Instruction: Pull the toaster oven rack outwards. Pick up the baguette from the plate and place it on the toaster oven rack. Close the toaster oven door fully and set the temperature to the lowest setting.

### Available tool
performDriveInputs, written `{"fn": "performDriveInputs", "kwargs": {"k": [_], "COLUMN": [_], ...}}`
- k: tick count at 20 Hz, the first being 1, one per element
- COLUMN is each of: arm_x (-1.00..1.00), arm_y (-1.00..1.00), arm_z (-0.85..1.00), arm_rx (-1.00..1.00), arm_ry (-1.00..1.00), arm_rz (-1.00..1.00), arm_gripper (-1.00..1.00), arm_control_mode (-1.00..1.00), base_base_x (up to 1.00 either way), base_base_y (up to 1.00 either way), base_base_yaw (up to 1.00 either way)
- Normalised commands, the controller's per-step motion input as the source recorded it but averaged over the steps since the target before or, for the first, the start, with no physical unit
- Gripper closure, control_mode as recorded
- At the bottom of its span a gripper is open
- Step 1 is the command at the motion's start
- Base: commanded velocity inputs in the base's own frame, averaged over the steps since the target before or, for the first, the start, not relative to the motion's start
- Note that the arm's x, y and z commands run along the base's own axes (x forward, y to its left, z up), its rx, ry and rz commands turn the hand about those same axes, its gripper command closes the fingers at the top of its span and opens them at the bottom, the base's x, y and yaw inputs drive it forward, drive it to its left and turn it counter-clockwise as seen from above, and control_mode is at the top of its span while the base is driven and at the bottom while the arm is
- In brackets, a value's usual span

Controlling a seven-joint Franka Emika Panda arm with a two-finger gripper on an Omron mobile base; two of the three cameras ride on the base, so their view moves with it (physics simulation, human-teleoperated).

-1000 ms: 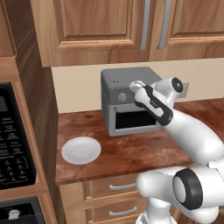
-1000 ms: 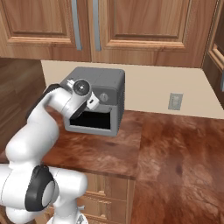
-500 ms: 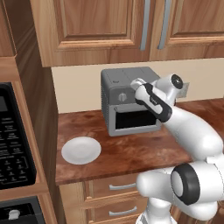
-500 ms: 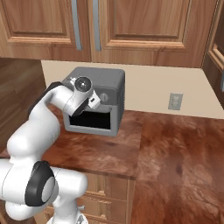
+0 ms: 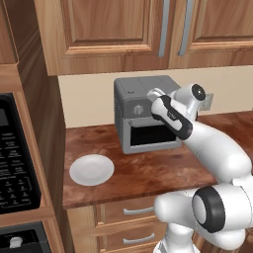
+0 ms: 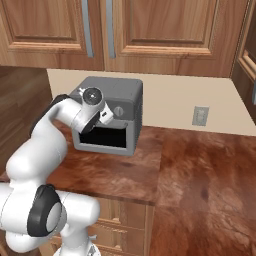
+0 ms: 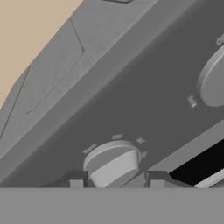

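Reddish-brown mottled tabletop [image 5: 128, 170] runs along beige back wall [image 6: 170, 97]. Wooden upper cabinets [image 5: 118, 29] above, raised-panel doors, grey vertical bar handles [image 5: 164, 27]. Wooden drawers [image 5: 131, 212] under tabletop, silver pulls. Black microwave [image 5: 15, 163] with keypad set into tall wood unit at left. Grey wall outlet [image 6: 200, 116] on wall at right. Light even, soft.

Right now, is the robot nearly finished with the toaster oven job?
Nearly, I think. The plate holds nothing and the toaster oven door looks shut, so the bread steps seem done. In hand: the gripper is at a knob, one finger on each side of it. Left to do: turn that knob down to the lowest setting.
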Motion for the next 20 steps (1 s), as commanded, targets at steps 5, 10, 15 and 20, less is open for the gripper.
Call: {"fn": "performDriveInputs", "kwargs": {"k": [5,10,15,20], "arm_x": [-0.01,-0.13,-0.16,-0.06], "arm_y": [0.0,0.0,0.0,0.02], "arm_z": [0.0,0.0,0.0,0.0], "arm_rx": [0.0,-0.02,-0.09,-0.15], "arm_ry": [-0.03,-0.14,-0.17,-0.11], "arm_rz": [0.0,0.1,0.16,0.22], "arm_gripper": [1.0,1.0,1.0,1.0], "arm_control_mode": [-1.0,-1.0,-1.0,-1.0], "base_base_x": [0.0,0.0,0.0,0.0], "base_base_y": [0.0,0.0,0.0,0.0], "base_base_yaw": [0.0,0.0,0.0,0.0]}}
